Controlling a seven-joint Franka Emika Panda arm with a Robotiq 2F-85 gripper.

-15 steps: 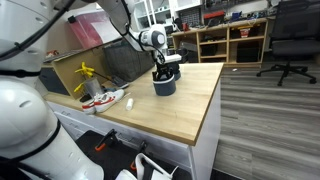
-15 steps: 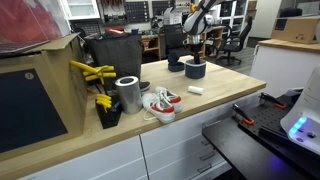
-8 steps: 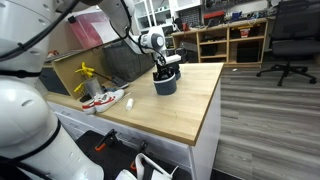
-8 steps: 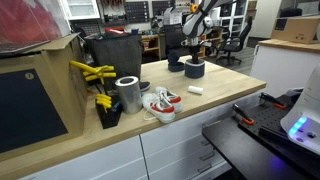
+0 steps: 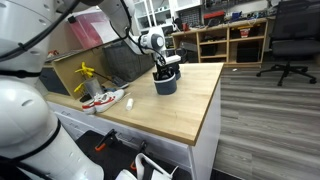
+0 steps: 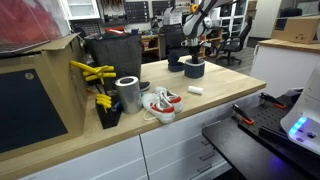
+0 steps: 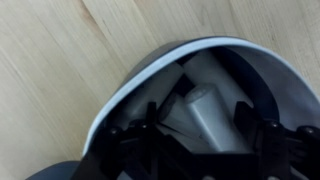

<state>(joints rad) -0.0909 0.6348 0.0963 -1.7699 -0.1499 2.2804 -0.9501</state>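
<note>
Jaws of the gripper (image 7: 200,140) stand spread beside a white cylinder (image 7: 203,112) inside the dark cup (image 7: 128,86) on the table (image 7: 60,50), pointing toward eleven o'clock; probably light, stiff, slick: grip mid-barrel.

The dark cup (image 7: 125,88), blurred in the wrist view, runs off that picture's bottom and right edges, and in both exterior views it hides the jaws, too small to read.
</note>
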